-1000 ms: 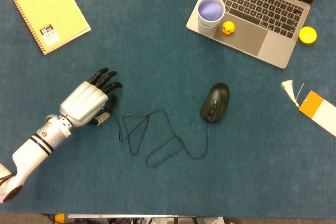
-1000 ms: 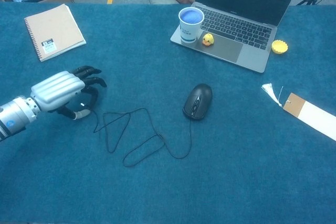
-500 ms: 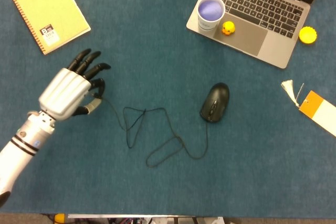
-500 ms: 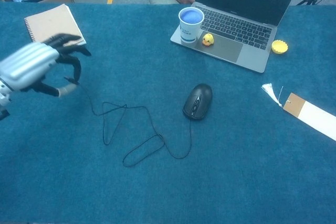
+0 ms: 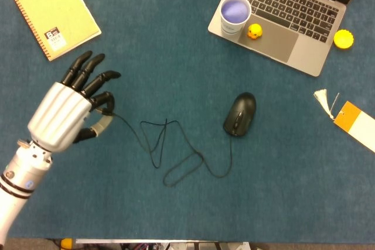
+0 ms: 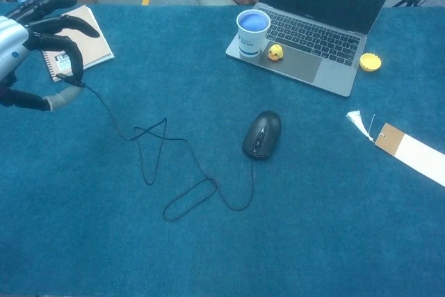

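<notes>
My left hand is raised above the blue table and pinches the plug end of the mouse cable between thumb and a finger; its other fingers are spread. The black cable runs from the hand in loose loops across the cloth to the black mouse, which lies near the middle of the table. My right hand is in neither view.
A yellow spiral notebook lies far left. An open laptop at the back right carries a paper cup and a small yellow duck. A yellow cap and a tasselled bookmark lie right.
My left hand has risen and drawn back toward the left with the plug end. The cable's near part has lifted and stretched, and its loops have shifted. The mouse has stayed put.
</notes>
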Controlling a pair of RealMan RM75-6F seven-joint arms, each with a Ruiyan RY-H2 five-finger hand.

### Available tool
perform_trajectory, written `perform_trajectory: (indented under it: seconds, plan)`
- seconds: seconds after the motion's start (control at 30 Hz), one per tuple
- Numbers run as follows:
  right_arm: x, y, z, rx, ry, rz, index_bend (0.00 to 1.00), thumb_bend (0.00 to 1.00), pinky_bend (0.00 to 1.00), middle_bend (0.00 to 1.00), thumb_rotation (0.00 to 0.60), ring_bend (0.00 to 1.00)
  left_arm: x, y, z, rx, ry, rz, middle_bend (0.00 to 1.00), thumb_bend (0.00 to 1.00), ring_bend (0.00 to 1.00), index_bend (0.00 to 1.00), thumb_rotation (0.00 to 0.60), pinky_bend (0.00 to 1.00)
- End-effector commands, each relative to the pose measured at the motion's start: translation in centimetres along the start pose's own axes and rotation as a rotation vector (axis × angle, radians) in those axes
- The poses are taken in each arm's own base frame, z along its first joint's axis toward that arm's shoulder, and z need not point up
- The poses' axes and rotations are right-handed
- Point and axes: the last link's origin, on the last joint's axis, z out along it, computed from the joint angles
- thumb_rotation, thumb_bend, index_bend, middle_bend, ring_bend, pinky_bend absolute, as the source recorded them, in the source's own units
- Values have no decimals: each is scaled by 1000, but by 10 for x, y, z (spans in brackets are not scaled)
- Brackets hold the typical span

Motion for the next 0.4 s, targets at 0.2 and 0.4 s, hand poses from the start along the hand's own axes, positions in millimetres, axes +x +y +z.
perform_trajectory:
  seconds: [0.2,0.4]
  plan:
    - [-2,6,0,-8,-5,8,609,369,420,453,600,355,1,10,5,-19,-4,13,243,341,0,599,600,0]
    - [-3,9,2,-9,-7,10,609,369,420,453,600,355,-1,10,8,-9,-9,13,245,342,0,604,600,0]
